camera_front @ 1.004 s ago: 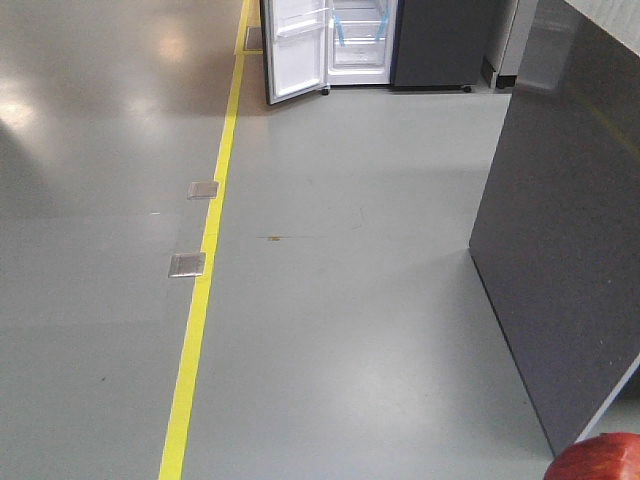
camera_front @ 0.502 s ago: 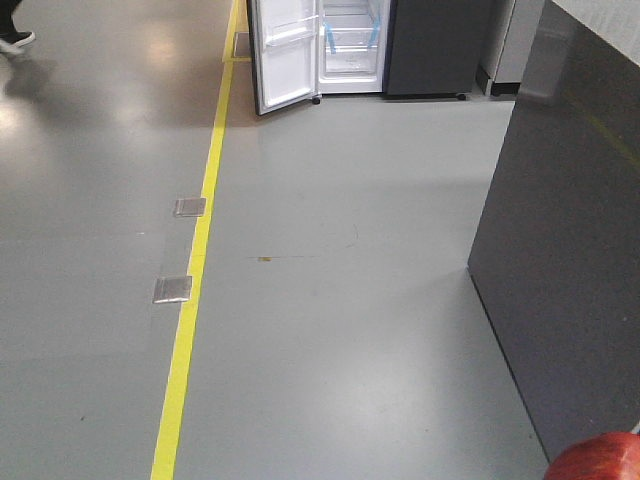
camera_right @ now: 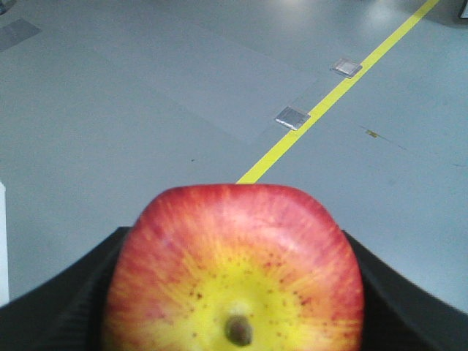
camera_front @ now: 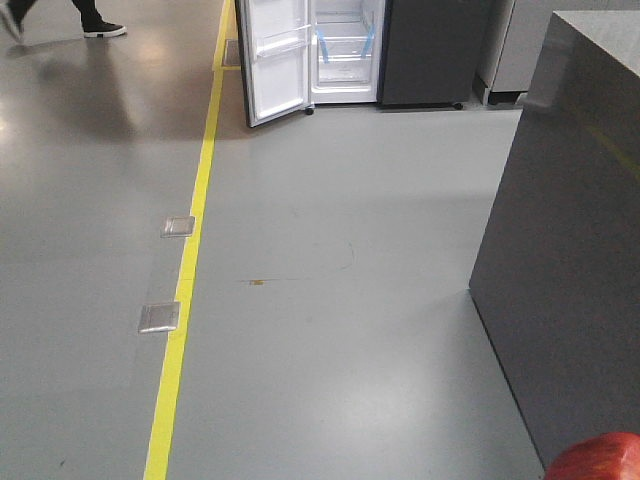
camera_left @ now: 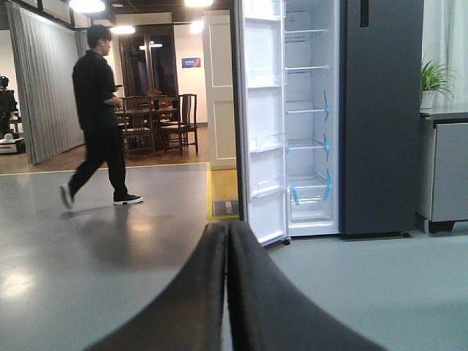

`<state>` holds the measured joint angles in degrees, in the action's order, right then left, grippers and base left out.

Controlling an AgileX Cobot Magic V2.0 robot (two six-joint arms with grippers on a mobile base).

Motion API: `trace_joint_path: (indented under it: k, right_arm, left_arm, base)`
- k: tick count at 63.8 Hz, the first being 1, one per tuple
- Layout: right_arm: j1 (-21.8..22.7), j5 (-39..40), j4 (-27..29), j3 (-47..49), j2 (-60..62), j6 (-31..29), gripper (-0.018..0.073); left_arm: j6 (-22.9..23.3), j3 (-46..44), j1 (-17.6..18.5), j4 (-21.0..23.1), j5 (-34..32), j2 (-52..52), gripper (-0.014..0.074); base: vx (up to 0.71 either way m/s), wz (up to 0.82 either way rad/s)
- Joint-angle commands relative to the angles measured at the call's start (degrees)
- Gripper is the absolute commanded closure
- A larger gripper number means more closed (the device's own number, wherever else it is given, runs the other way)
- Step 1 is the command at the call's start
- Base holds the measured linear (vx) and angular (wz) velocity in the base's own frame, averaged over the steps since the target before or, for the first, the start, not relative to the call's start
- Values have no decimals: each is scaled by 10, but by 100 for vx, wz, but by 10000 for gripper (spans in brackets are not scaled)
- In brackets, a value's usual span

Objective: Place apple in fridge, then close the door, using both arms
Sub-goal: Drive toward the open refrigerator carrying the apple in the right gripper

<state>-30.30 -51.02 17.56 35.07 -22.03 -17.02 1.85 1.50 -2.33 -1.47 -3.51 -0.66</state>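
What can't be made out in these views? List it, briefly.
- Front view: the apple is only a red sliver, cut by the bottom edge.
- Front view: the fridge top and the walking person above the ankles, cut by the top edge.
- Left wrist view: floor just ahead, hidden by the shut left gripper.

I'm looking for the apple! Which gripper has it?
The right gripper: the red-and-yellow apple sits clamped between its black fingers. The left gripper is pressed shut on nothing, pointing at the open fridge.
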Motion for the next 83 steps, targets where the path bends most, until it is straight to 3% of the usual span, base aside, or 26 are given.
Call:
trace_joint_path:
  k: [1,83]
  right_arm:
    - [0,41,10,16,-4,-5,172]
    - [0,41,10,16,-4,-5,172]
  left_arm:
    - [6,12,1,1,-39,-9,603]
    - [6,12,1,1,-39,-9,603]
  base:
    - [25,-2]
    - [24,4]
